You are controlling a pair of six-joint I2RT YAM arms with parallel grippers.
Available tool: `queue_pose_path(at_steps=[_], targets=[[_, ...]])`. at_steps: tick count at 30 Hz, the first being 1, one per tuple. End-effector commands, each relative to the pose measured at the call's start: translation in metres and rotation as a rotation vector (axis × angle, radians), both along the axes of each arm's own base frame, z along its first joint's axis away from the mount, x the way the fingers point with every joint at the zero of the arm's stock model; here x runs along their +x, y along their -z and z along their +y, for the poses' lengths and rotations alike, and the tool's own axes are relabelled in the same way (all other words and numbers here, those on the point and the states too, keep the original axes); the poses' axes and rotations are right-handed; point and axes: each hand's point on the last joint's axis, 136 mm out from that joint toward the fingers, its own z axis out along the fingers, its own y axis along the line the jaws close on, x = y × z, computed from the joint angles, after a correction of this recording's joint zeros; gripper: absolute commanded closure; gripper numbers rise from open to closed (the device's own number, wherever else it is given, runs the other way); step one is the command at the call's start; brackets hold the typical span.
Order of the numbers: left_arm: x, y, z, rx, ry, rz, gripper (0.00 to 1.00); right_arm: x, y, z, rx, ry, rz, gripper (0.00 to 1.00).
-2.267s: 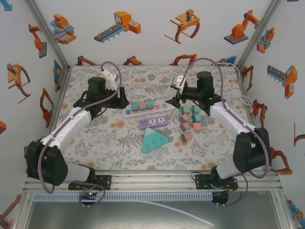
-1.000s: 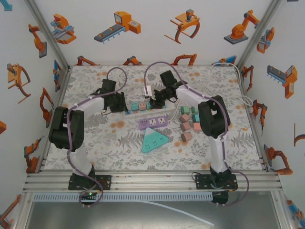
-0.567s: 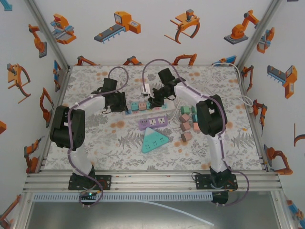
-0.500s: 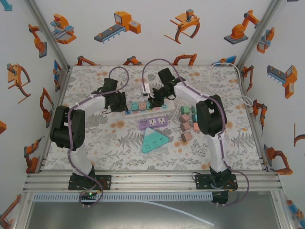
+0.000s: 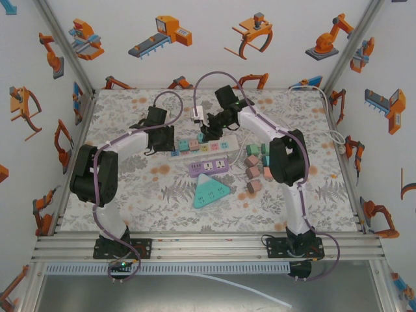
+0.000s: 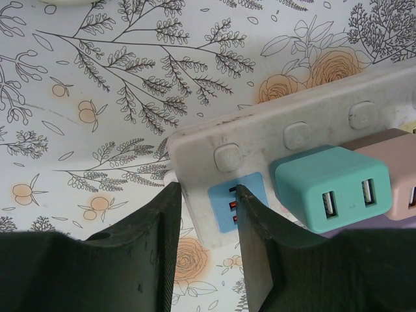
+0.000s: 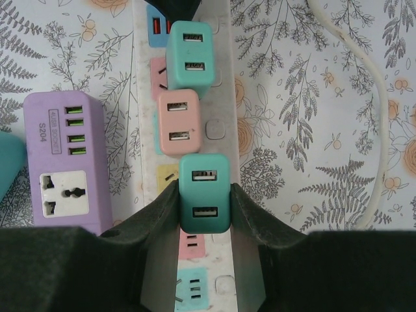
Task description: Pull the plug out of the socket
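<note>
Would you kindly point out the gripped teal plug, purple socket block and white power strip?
Teal plug point(image 7: 205, 195): right wrist view, front face.
Purple socket block point(image 7: 63, 166): right wrist view, socket face.
White power strip point(image 6: 195, 149): left wrist view, end.

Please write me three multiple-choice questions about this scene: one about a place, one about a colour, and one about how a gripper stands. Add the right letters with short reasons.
1. In the right wrist view, where does the purple socket block lie relative to the white strip?
A. left of it
B. right of it
C. on top of it

2. What colour is the charger between the right fingers?
A. pink
B. teal
C. purple

3. How do the left fingers stand?
A. wide open above the table
B. shut on the end of the white strip
C. shut on nothing

Answers:
1 A, the block lies along the strip's left edge.
2 B, the gripped charger is teal and sits plugged into the strip.
3 B, one finger presses each side of the strip's end.
</note>
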Motion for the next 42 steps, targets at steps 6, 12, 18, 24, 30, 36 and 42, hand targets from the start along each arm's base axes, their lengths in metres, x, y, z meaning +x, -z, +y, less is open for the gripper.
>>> queue_pose_path(at_steps=[6,12,18,24,30,36,42], targets=[[-0.017,-0.001,0.012,0.046,0.020,0.046,0.59,-0.016,-0.053,0.005,0.062,-0.003,-0.051,0.86],[-0.008,-0.048,0.000,-0.029,0.057,-0.069,0.58,-0.021,-0.076,-0.008,0.071,0.073,-0.080,0.87],[-0.017,-0.106,-0.023,-0.169,0.180,-0.225,0.57,-0.023,-0.109,-0.026,0.142,0.238,-0.025,0.86],[-0.055,-0.150,-0.054,-0.233,0.429,-0.393,0.55,-0.026,-0.147,-0.062,0.306,0.447,0.116,0.87],[-0.118,-0.176,-0.092,-0.349,0.746,-0.465,0.48,-0.033,-0.159,-0.109,0.404,0.697,0.293,0.89],[-0.165,-0.179,-0.119,-0.388,0.934,-0.476,0.36,-0.038,-0.141,-0.178,0.435,1.048,0.554,0.93],[-0.184,-0.178,-0.145,-0.419,1.024,-0.461,0.14,-0.064,-0.103,-0.240,0.438,1.279,0.779,0.91]])
